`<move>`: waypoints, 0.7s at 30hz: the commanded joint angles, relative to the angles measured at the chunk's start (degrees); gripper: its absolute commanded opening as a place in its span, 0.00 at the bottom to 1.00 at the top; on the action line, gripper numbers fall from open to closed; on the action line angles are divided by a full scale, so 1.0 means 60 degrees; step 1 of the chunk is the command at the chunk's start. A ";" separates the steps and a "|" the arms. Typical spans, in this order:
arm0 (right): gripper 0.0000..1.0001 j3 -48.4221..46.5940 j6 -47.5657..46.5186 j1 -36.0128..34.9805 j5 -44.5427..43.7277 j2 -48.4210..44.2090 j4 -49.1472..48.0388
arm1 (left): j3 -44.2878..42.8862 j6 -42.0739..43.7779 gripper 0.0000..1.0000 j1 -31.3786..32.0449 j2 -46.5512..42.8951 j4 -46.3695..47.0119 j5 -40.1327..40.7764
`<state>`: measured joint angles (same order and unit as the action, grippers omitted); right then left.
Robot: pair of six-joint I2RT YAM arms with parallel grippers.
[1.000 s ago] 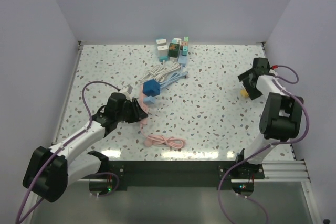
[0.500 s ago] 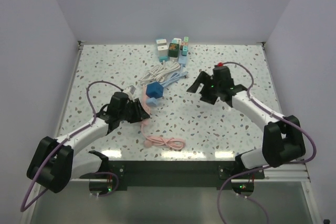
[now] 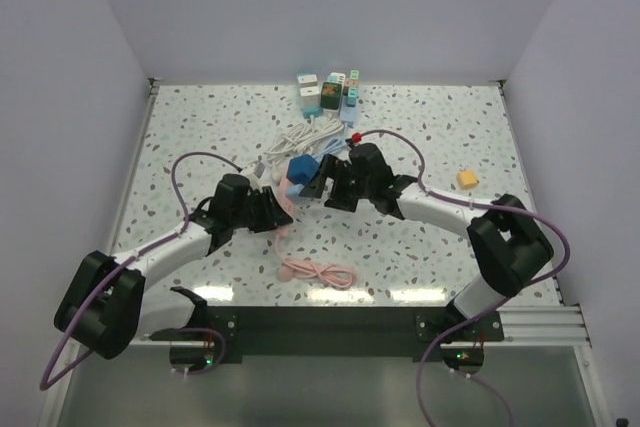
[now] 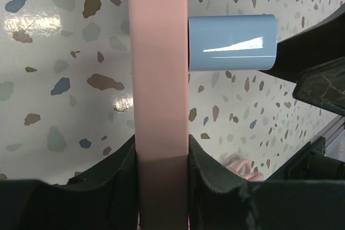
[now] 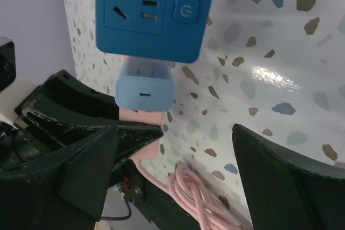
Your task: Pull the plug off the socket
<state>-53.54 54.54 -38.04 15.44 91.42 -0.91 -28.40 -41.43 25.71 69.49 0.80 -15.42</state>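
My left gripper [image 3: 270,209] [image 4: 160,145] is shut on a pink socket block [image 4: 160,68] [image 3: 283,209]. A light blue plug [image 4: 232,42] [image 5: 145,86] sticks out of the block's side. It sits just below a dark blue cube socket [image 5: 153,12] [image 3: 298,170], touching or nearly touching it. My right gripper [image 3: 322,183] [image 5: 188,157] is open and faces the plug's end. The plug lies ahead of its fingertips, not between them. One of its fingers [image 4: 323,82] shows at the right of the left wrist view.
The pink cable's coil [image 3: 318,271] [image 5: 202,197] lies near the front edge. White and blue cables [image 3: 318,133] trail toward a cluster of adapters [image 3: 328,93] at the back. A small yellow object [image 3: 466,178] sits at the right.
My right arm has swung from the far right of the table to the middle, up to the blue cube and the plug. The left gripper has shifted slightly right with the pink block.
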 commanded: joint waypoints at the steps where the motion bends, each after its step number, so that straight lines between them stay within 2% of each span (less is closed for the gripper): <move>1: 0.89 -0.0627 0.0563 -0.0295 -0.0668 0.0217 -0.1401 | -0.0525 -0.0185 0.00 0.0167 -0.0011 0.1478 -0.0199; 6: 0.89 -0.0935 0.0636 -0.0544 -0.0729 0.0612 -0.1695 | -0.0598 -0.0317 0.00 0.0240 0.0063 0.1551 -0.0169; 11: 0.85 -0.1345 0.0665 -0.0764 -0.0962 0.1315 -0.1519 | -0.0671 -0.0463 0.00 0.0328 0.0063 0.1639 -0.0199; 18: 0.65 -0.1609 0.0490 -0.0852 -0.1548 0.1566 -0.1285 | -0.0745 -0.0610 0.00 0.0372 -0.0215 0.1654 -0.0155; 21: 0.44 -0.1726 0.0489 -0.0852 -0.1622 0.1624 -0.1226 | -0.0788 -0.0654 0.00 0.0372 -0.0201 0.1654 -0.0213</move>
<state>-60.84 57.63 -43.03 8.27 101.12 -7.29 -29.61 -44.49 27.51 70.37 2.79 -15.27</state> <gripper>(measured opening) 0.495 0.368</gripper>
